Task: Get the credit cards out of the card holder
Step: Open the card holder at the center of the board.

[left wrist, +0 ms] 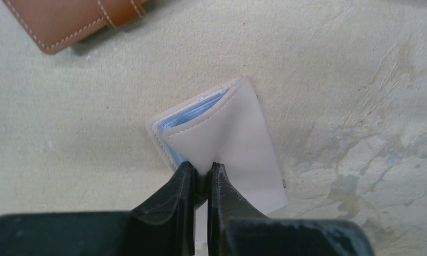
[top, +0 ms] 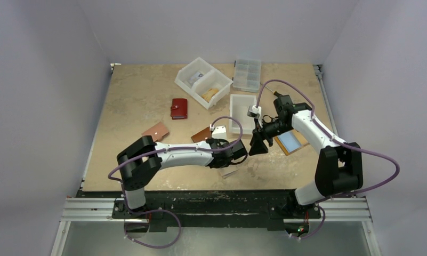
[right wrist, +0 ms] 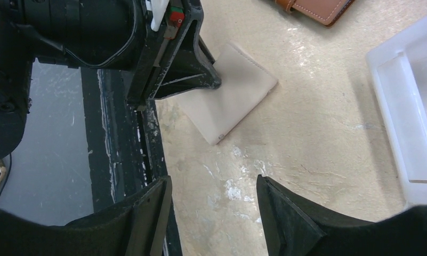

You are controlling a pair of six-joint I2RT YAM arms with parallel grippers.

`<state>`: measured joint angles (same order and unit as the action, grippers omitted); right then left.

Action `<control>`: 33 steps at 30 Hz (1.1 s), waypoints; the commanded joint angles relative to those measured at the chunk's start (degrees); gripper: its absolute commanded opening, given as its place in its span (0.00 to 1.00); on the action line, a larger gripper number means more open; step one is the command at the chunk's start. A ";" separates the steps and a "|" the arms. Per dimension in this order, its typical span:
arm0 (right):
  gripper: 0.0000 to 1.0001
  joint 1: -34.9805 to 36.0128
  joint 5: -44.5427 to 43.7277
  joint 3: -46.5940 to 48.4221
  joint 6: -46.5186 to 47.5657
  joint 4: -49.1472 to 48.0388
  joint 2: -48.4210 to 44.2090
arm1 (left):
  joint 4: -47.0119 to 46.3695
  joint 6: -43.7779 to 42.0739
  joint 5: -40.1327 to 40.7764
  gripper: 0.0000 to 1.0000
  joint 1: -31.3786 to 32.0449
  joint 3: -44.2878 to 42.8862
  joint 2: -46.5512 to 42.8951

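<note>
Over the tan table (top: 131, 101) the right claw (right wrist: 214, 197) hangs with jaws wide, nothing between them. The left claw (left wrist: 201, 178) is pinched tight on the cover flap of the pale card holder (left wrist: 243, 133), which lies near the table's front edge. Light blue credit cards (left wrist: 185, 113) sit tucked inside.

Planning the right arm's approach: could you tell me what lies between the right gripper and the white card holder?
Nothing: in the right wrist view only bare table separates the right gripper from the card holder.
</note>
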<state>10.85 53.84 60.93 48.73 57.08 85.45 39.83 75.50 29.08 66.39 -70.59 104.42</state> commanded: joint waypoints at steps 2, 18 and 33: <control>0.68 2.78 2.95 2.07 3.45 2.17 0.48 | -3.74 -15.71 4.86 0.01 -0.29 1.25 -3.06; 0.70 5.58 -1.04 -1.15 -6.45 -8.82 -0.54 | -34.54 -36.46 -14.46 0.34 -7.94 20.10 -16.85; 0.69 5.58 -1.51 -0.99 -6.28 -8.52 -0.46 | -24.25 -32.60 -3.94 0.42 -4.66 18.40 -21.80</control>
<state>16.45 52.49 59.75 42.57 49.19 86.08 13.02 41.32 21.65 59.07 -50.35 83.68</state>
